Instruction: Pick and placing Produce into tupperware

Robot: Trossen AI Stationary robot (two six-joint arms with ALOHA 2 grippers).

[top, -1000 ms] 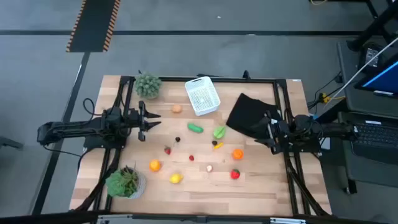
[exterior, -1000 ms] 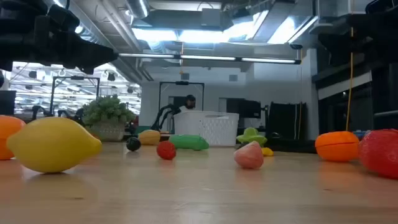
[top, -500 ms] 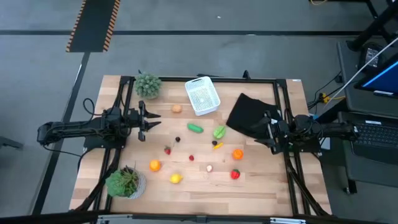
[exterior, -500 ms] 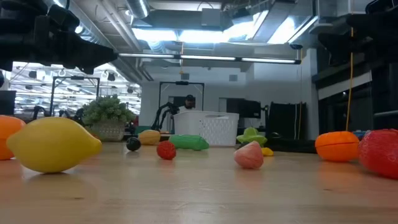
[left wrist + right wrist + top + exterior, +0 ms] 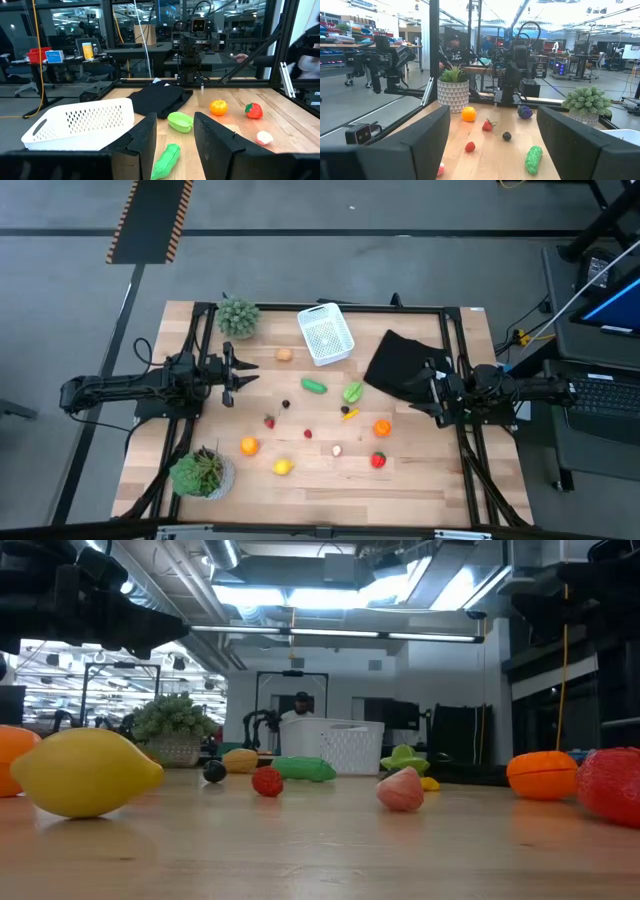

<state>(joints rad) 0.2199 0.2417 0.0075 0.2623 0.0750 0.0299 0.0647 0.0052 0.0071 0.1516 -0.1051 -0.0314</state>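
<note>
The white tub (image 5: 326, 335) stands at the table's far middle; it also shows in the left wrist view (image 5: 80, 125). Toy produce lies scattered on the wood: a green cucumber (image 5: 315, 386), a green leafy piece (image 5: 353, 392), an orange (image 5: 382, 428), a lemon (image 5: 284, 467), a red strawberry (image 5: 378, 461) and several more. My left gripper (image 5: 240, 375) hovers open at the table's left, pointing at the cucumber (image 5: 167, 160). My right gripper (image 5: 420, 398) hovers open at the right, beside the black cloth. Neither holds anything.
A black folded cloth (image 5: 400, 365) lies right of the tub. One potted plant (image 5: 238, 316) stands at the far left, another (image 5: 203, 472) at the near left corner. Black frame rails run along the table's left, right and far sides. A person shows in the room beyond.
</note>
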